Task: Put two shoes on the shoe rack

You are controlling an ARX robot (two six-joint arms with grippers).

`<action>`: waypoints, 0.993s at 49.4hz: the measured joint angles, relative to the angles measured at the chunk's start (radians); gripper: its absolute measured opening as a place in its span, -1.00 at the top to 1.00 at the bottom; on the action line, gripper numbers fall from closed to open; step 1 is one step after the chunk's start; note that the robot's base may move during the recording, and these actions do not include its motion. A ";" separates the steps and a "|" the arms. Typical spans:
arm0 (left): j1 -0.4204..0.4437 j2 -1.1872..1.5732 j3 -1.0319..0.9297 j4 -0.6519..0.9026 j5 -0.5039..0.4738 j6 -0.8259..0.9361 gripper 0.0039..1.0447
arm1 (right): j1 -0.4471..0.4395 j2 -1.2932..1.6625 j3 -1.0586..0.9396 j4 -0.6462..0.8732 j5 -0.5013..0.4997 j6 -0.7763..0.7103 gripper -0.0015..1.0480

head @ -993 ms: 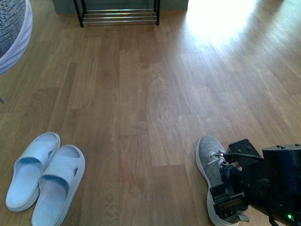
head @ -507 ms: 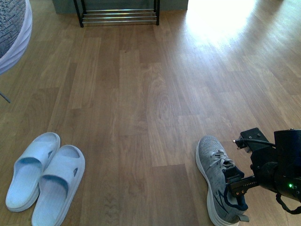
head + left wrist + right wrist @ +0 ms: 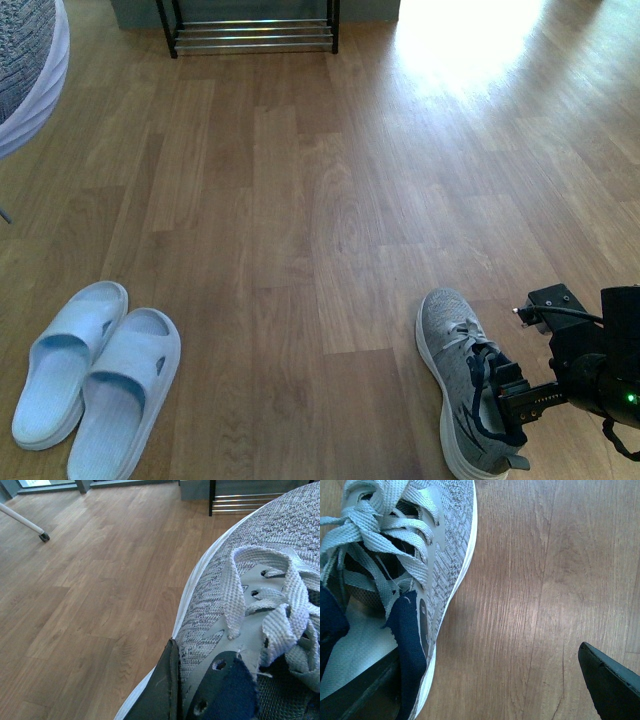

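Front view: my right gripper [image 3: 512, 405] is hanging open at five o'clock, one finger [image 3: 350, 702] sitting inside the floor sneaker [image 3: 458, 375], the other outside it. My left gripper [image 3: 200, 700] is clamping the raised sneaker [image 3: 22, 55] at ten o'clock. The shoe rack [image 3: 250, 35] is standing at twelve o'clock.
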State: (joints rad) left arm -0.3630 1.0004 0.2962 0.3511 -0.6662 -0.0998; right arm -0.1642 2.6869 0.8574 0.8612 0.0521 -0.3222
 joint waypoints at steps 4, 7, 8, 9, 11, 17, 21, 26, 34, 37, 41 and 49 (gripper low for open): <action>0.000 0.000 0.000 0.000 0.000 0.000 0.98 | 0.000 0.018 0.006 0.010 0.002 -0.005 -0.82; 0.000 0.000 0.000 0.000 0.000 0.000 0.98 | 0.003 0.029 0.011 0.016 0.001 -0.005 -0.82; 0.000 0.000 0.000 0.000 0.000 0.000 0.98 | 0.005 0.035 0.012 0.020 0.001 -0.005 -0.82; 0.000 0.000 0.000 0.000 0.000 0.000 0.98 | 0.006 0.037 0.013 0.021 0.001 -0.005 -0.82; 0.000 0.000 0.000 0.000 0.000 0.000 0.98 | 0.010 0.045 0.014 0.024 0.003 -0.005 -0.82; 0.000 0.000 0.000 0.000 0.000 0.000 0.98 | 0.019 0.067 0.026 0.034 0.015 -0.004 -0.75; 0.000 0.000 0.000 0.000 0.000 0.000 0.98 | 0.023 0.077 0.035 0.045 0.016 -0.004 -0.59; 0.000 0.000 0.000 0.000 0.000 0.000 0.98 | 0.025 0.089 0.046 0.045 0.021 0.002 -0.32; 0.000 0.000 0.000 0.000 0.000 0.000 0.98 | 0.025 0.095 0.051 0.043 0.021 0.015 0.04; 0.000 0.000 0.000 0.000 0.000 0.000 0.98 | 0.026 0.096 0.051 0.048 0.022 0.016 0.21; 0.000 0.000 0.000 0.000 0.000 0.000 0.98 | 0.026 0.097 0.052 0.048 0.020 0.016 0.37; 0.000 0.000 0.000 0.000 0.000 0.000 0.98 | 0.026 0.097 0.050 0.057 0.022 0.016 0.77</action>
State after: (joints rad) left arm -0.3630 1.0004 0.2966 0.3511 -0.6662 -0.0998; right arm -0.1379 2.7838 0.9073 0.9184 0.0742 -0.3061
